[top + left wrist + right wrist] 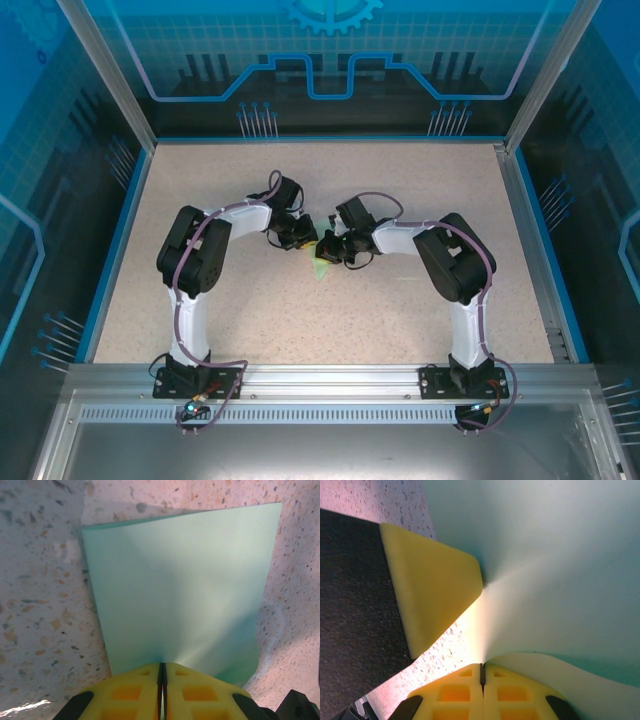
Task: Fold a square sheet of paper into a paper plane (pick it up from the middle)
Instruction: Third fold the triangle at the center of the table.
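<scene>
Shows the left pincer [161, 672], yellow jaws slightly open, not yet clamped on the near edge of the sheet [180, 590]. Shows the right pincer [482, 672] closed, pinching the same sheet from the opposite side, with a yellow finger [432, 587] of the left one just beside the pinch. Places both pincers almost touching at the middle of the surface [400, 310] in the top view, a sliver of pale green poking out below them. Fans out from the left pincer as a plain mint panel, raised over the speckled top, lower right corner curling. Bows and curls around the right grip. Cannot tell one layer from two inside the jaws.

Looks like an early fold, likely the centre crease. To do it well: close the left pincer, hold both grips firm, move the two wrists as one to avoid tearing, line up the far edges before pressing, then lower the paper flat and run the crease from the middle outward. Avoid pulling apart: risks ripping or wrinkling such thin paper between two close pinch points. Avoid releasing one side before laying the paper down.

Counts: two arms, two pincers, one sheet, one surface.
</scene>
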